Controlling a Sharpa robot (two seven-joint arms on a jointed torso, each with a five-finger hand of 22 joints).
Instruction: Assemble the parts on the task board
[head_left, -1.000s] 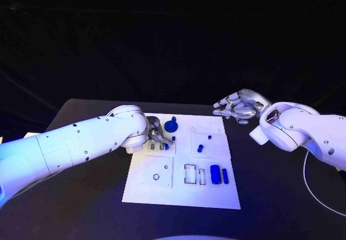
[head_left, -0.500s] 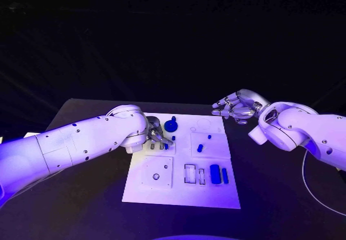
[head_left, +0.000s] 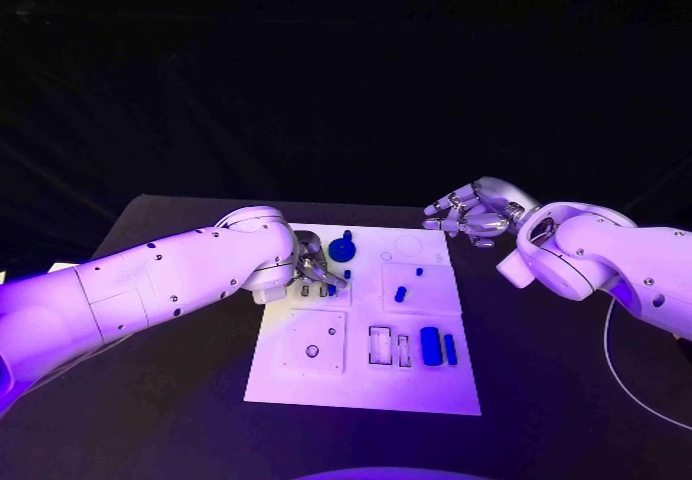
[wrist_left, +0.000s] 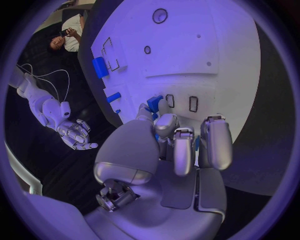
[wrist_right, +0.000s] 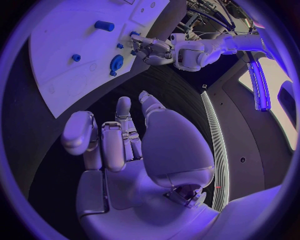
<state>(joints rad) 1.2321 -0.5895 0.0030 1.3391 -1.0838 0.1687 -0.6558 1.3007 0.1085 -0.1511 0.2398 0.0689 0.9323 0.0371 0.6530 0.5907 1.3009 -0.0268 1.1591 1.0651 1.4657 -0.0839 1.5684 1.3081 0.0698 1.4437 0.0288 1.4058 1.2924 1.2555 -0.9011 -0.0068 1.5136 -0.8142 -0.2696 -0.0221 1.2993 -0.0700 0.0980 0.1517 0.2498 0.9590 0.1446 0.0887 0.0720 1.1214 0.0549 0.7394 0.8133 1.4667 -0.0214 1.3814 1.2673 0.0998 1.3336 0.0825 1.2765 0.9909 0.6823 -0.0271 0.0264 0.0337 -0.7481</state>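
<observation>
Two blue parts beside empty slots.

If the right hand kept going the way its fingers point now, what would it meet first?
Probably the task board: the right hand, empty with fingers apart, points at its near edge across bare black table. Its height over the table is unclear.

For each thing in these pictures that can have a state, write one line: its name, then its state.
left hand: down on the task board, fingers closed on a small blue part.
right hand: raised beside the board's far corner, fingers curled, holding nothing.
task board: flat on the table.
large blue peg: lying on its side.
round blue part: resting on the board.
</observation>
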